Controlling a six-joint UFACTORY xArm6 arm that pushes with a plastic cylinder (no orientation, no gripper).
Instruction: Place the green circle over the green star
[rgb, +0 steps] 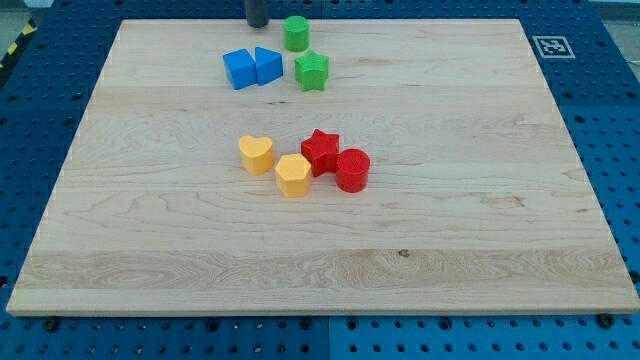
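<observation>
Most of my rod is being cut off by the view's top, leaving only my tip (257, 24) showing at the tabletop's (470, 200) far edge; I have no claw, so nothing is being gripped. My tip is sitting just left of the green circle (296, 33), apart from it. The green star (312, 71) is lying just beside the circle, toward the tabletop's near edge, beside two blue blocks (253, 68).
</observation>
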